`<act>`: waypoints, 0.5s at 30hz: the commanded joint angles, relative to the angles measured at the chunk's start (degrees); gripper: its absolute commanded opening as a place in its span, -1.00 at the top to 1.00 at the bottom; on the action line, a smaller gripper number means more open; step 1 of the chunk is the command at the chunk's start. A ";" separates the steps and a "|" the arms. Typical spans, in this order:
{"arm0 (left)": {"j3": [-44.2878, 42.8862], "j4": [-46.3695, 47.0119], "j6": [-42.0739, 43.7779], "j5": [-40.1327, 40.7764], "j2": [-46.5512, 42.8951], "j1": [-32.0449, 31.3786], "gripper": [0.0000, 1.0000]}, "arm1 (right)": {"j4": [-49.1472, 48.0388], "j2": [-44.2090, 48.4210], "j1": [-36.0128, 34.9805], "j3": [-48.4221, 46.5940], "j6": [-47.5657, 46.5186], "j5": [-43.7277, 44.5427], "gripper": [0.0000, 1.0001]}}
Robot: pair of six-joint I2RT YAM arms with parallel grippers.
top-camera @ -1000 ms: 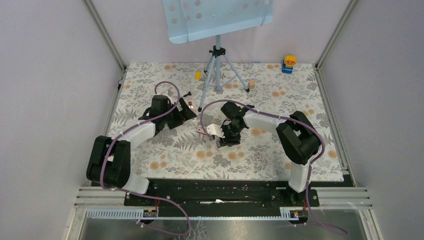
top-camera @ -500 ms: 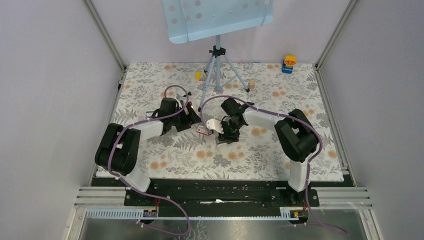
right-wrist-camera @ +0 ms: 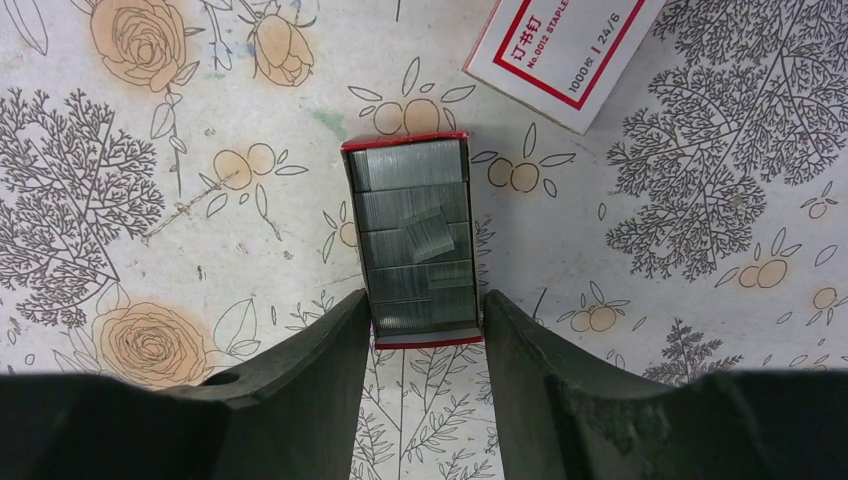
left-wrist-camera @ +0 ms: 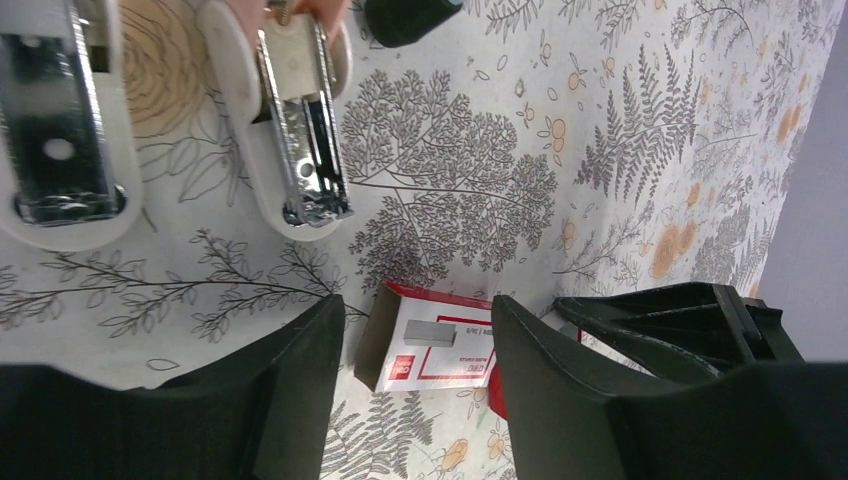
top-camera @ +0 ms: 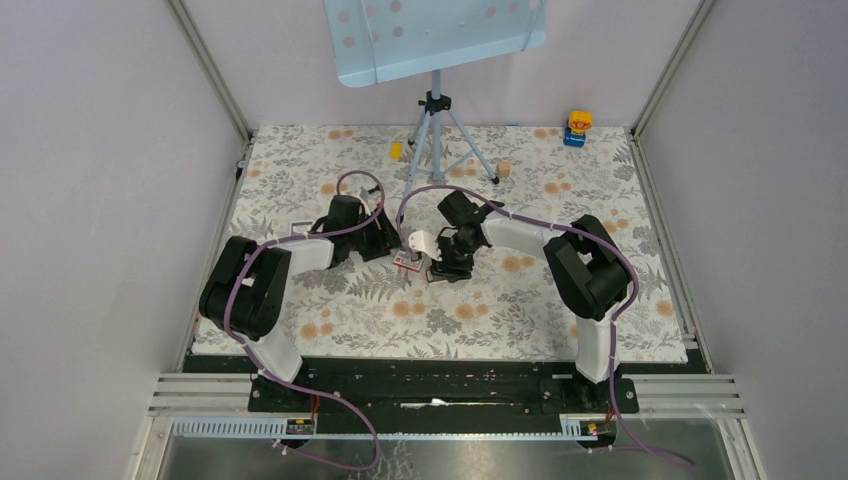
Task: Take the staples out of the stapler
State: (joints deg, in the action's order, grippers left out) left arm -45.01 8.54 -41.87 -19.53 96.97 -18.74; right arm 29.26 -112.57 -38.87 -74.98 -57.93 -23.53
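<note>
The stapler point(left-wrist-camera: 300, 130) lies hinged open on the floral mat in the left wrist view. Its white base point(left-wrist-camera: 55, 120) and its magazine arm rest side by side with bare metal channels up. Whether staples sit in the magazine I cannot tell. My left gripper point(left-wrist-camera: 418, 310) point(top-camera: 390, 245) hangs open just short of the stapler, its fingers straddling a red-and-white box sleeve point(left-wrist-camera: 440, 345) with a gap on the left. My right gripper point(right-wrist-camera: 425, 300) point(top-camera: 440, 270) is shut on the near end of a red tray point(right-wrist-camera: 415, 240) filled with staple strips; a short loose strip point(right-wrist-camera: 430, 235) lies tilted on top.
A white box sleeve point(right-wrist-camera: 565, 50) lies just beyond the tray. A tripod point(top-camera: 437, 140) with a blue board stands at the back; one foot point(left-wrist-camera: 410, 15) is close to the right of the stapler. A yellow-and-blue toy point(top-camera: 578, 127) sits in the far right corner. The two grippers are near each other.
The left arm swung right and toward the box sleeve, and its jaws narrowed. The right gripper shifted slightly toward the back, its grip unchanged.
</note>
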 commanded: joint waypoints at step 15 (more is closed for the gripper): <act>-0.69 3.55 1.42 -0.68 1.74 -2.47 0.06 | -3.27 -2.34 0.29 -2.39 3.24 3.50 -0.04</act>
State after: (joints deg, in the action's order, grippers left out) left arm -45.01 9.21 -41.63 -19.57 97.89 -20.78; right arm 27.31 -113.25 -38.87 -75.53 -55.68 -22.50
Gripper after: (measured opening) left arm 0.489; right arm 0.524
